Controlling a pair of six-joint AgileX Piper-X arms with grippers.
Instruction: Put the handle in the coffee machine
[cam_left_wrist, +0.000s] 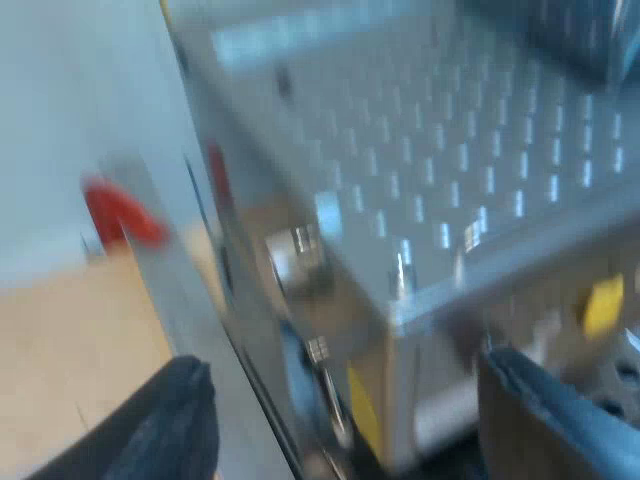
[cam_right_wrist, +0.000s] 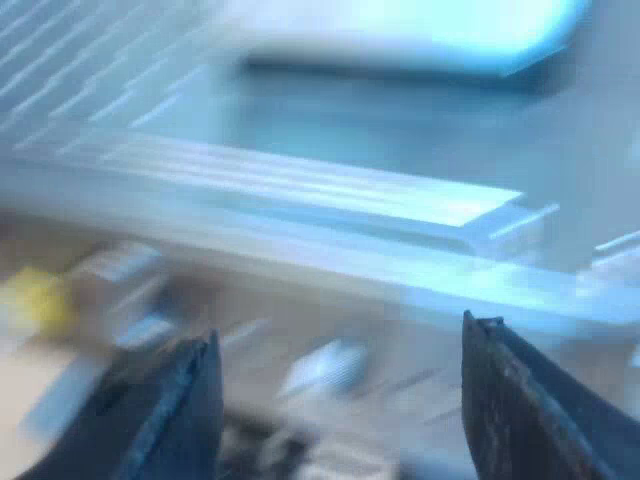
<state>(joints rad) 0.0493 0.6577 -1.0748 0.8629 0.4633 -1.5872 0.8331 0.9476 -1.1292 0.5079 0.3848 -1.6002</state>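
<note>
The left gripper (cam_left_wrist: 342, 360) is hanging close to a corner of the coffee machine (cam_left_wrist: 400, 290). Its 2 black fingers (cam_left_wrist: 150, 425) are standing wide apart, gripping nothing, and the machine's metal corner is showing in the gap between them. The machine's plate with holes (cam_left_wrist: 500, 140) is stretching away from the fingers toward the far side. Farther off, beside the machine's shiny side panel (cam_left_wrist: 175, 270), a red blob (cam_left_wrist: 120, 215) is showing just above the wooden table (cam_left_wrist: 70, 340). It may be the red end of the handle, but the blur is making it impossible to tell whether it is the handle itself or a reflection, or whether it is locked in. A yellow patch (cam_left_wrist: 603, 303) is sitting near 1 finger.

The right gripper (cam_right_wrist: 340, 330) is open too, its 2 fingers (cam_right_wrist: 525, 400) spread wide and holding nothing. It is facing a long metal ledge (cam_right_wrist: 300, 190), with a yellow smear (cam_right_wrist: 35, 295) near 1 finger.
</note>
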